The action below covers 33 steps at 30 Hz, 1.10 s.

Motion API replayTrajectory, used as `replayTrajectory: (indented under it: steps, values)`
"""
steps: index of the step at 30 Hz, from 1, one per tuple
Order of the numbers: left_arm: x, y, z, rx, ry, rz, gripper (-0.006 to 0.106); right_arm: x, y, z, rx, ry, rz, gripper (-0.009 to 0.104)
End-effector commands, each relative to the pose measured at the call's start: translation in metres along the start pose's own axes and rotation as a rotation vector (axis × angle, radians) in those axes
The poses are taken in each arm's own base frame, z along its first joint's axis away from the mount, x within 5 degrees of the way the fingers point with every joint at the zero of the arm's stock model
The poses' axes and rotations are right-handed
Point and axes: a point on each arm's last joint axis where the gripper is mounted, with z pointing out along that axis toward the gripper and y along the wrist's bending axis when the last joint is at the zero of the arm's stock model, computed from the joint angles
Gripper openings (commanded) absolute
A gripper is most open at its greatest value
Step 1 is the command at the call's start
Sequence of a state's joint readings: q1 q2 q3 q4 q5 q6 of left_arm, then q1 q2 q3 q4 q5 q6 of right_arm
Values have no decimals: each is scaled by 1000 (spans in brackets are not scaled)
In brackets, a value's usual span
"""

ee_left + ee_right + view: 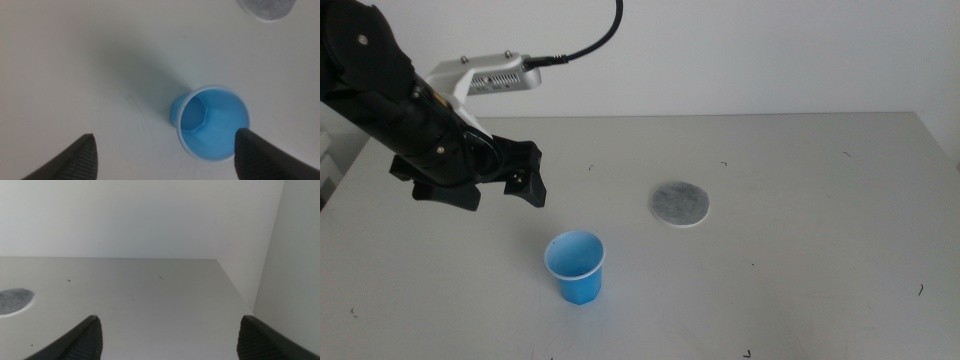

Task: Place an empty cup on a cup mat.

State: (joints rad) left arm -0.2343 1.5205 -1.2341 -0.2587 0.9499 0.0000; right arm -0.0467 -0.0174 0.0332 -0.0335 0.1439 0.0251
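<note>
Cup (576,266): upright, empty, on surface (800,250), well apart from mat (679,204) at its 2 o'clock; left pincer (505,180) released, hovering at cup's 10 o'clock; right pincer (167,337) released, waiting out of middle view; risk: off-centre descent tips light cup.

Middle: I look forward and down over the surface (800,180).
Left wrist: steeply down, close.
Right wrist: low, level.
Shared: cup mat (679,204).
</note>
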Motion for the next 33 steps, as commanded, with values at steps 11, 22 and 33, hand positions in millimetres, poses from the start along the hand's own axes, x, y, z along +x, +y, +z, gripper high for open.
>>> replayTrajectory:
  steps: [11, 22, 33]
  values:
    - [-4, -20, 61, 18, 129, -5, 105, -12, 0, -3, -2, -109, -17, 94]
    - [1, -13, 108, -10, 234, -28, 101, -12, 0, -3, -2, -109, -17, 94]
    - [0, -13, 109, -6, 232, -33, 9, -12, 0, -3, -2, -109, -17, 94]
